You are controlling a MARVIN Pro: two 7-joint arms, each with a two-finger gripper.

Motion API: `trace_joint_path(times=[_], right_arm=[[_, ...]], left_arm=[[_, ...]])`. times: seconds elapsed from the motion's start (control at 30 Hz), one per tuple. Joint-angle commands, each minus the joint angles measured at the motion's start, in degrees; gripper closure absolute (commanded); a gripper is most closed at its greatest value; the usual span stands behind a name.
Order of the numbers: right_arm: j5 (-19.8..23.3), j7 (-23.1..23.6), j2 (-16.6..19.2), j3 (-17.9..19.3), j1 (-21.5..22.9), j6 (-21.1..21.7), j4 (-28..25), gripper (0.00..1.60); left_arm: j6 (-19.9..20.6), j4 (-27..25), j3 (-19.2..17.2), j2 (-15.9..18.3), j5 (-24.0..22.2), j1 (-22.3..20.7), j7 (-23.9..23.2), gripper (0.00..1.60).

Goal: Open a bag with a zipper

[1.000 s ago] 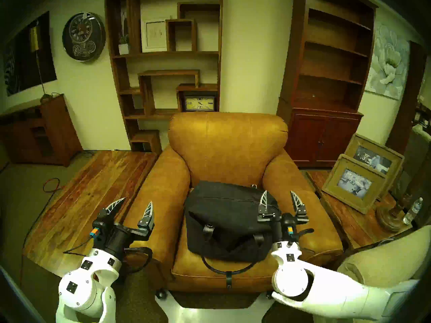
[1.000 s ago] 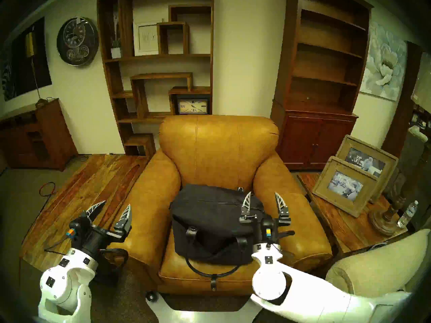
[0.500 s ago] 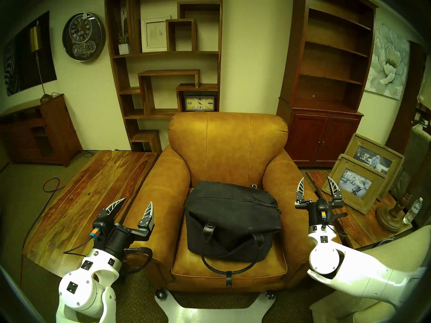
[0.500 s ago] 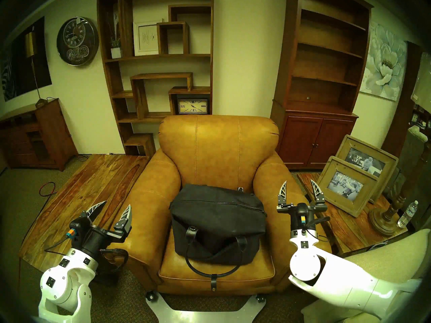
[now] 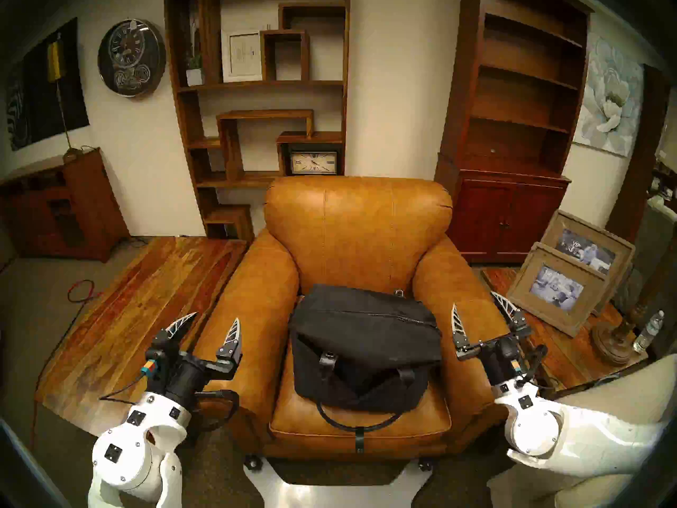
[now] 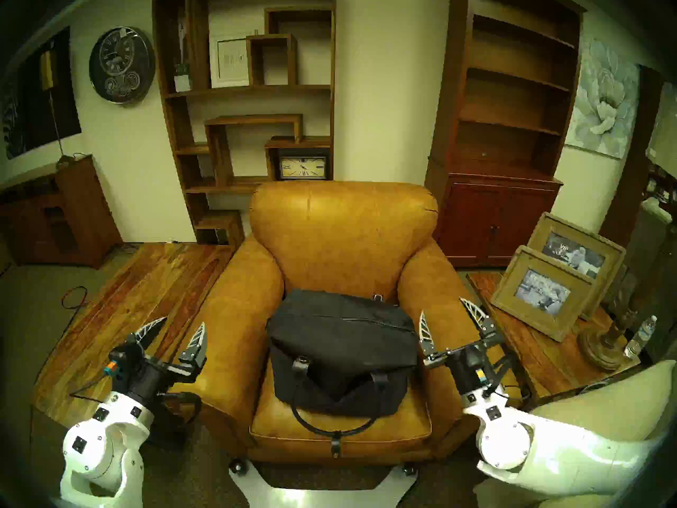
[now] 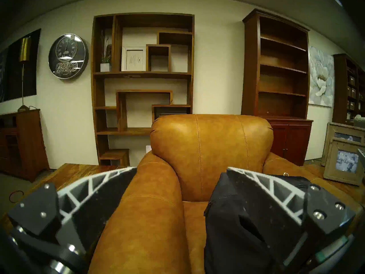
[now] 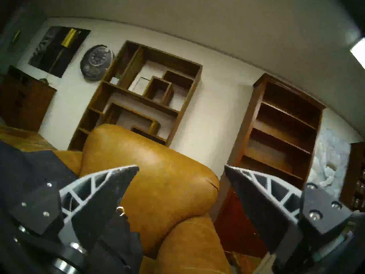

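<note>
The black bag (image 5: 362,346) sits on the seat of a tan leather armchair (image 5: 359,232). Its zipper (image 5: 397,315) runs across the top and looks closed. One loop handle (image 5: 361,423) hangs over the seat's front edge. My right gripper (image 5: 473,299) hovers open and empty over the right armrest, just right of the bag's end. My left gripper (image 5: 215,316) is open and empty above the left armrest, well left of the bag. The bag (image 7: 237,218) shows behind the left gripper's (image 7: 180,167) right finger. In the tilted right wrist view, the bag (image 8: 23,164) lies left of the right gripper (image 8: 181,166).
A wooden coffee table (image 5: 139,313) stands left of the chair. On the right, a side table holds picture frames (image 5: 560,287), a lamp base (image 5: 611,346) and a water bottle (image 5: 648,331). A beige cushion (image 5: 604,390) is by my right arm. Shelves line the back wall.
My right gripper left the bag's right end, moved right over the armrest and tilted beside the bag. The left arm and bag have not moved.
</note>
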Motion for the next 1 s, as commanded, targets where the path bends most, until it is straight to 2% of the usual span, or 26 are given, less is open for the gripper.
trace_joint_path(times=[0.0,0.17,0.27,0.33,0.4,0.67,0.97], right_arm=[[4.42,4.26,6.35,0.78,-2.11,-5.43,-2.70,0.00],[7.97,7.84,9.73,1.71,-1.88,-8.53,-3.86,0.00],[12.33,12.40,13.04,0.31,-2.97,-10.26,-5.57,0.00],[12.66,13.76,13.40,0.01,-3.28,-9.85,-5.56,0.00],[14.78,15.58,14.08,-0.21,-3.64,-10.42,-5.97,0.00],[21.41,24.02,16.00,-1.06,-3.67,-8.51,-6.48,0.00],[29.57,34.40,17.25,-1.41,-2.98,-3.40,-7.38,0.00]], left_arm=[[-0.33,-1.61,-0.18,-0.09,-0.21,0.22,-0.07,0.00],[-0.34,-1.60,-0.18,-0.09,-0.24,0.30,-0.07,0.00],[-0.35,-1.65,-0.19,-0.10,-0.27,0.40,-0.07,0.00],[-0.35,-1.67,-0.19,-0.11,-0.28,0.42,-0.07,0.00],[-0.35,-1.75,-0.20,-0.12,-0.30,0.48,-0.07,0.00],[-0.35,-1.96,-0.22,-0.15,-0.38,0.68,-0.07,0.00],[-0.33,-2.19,-0.25,-0.18,-0.49,0.89,-0.06,0.00]])
